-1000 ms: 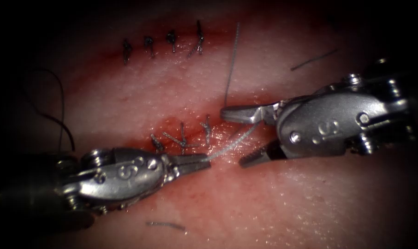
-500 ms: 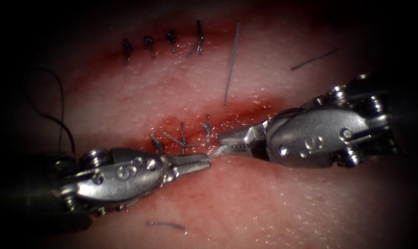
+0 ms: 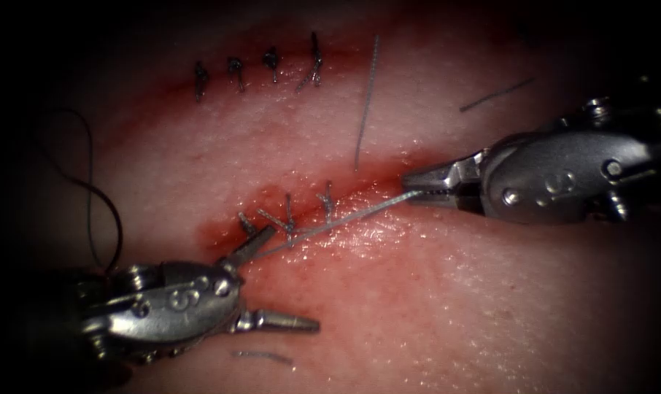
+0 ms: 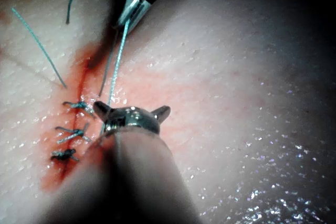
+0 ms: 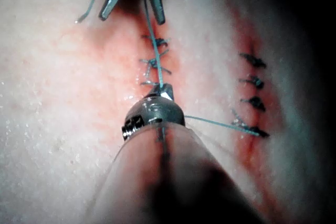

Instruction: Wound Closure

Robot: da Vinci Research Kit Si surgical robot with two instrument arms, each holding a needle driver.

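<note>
My right tool [image 3: 411,181] reaches in from the right over the cut [image 3: 367,188], its jaws shut on a pale thread [image 3: 345,217]. The thread runs taut, down and left across the stitches [image 3: 288,219], to my left tool [image 3: 294,279]. That tool sits at the lower left with its jaws spread wide and grips nothing; the thread runs on between its open jaws. In the left wrist view the left tool [image 4: 133,109] is open, with the thread [image 4: 118,61] leading to the right tool [image 4: 131,14]. In the right wrist view the right tool [image 5: 164,90] pinches the thread [image 5: 152,40].
A second closed cut with dark stitches [image 3: 272,66] lies at the back. A loose pale strand [image 3: 365,102] rises from the cut's upper edge. Cut thread ends [image 3: 495,95] [image 3: 261,356] lie on the tissue, dark thread [image 3: 90,182] loops at the left, and red fluid wets the cut.
My right tool shut on the thread next to the left tool's tip and drew it to the right. My left tool let go, opened wide and backed down and left.
</note>
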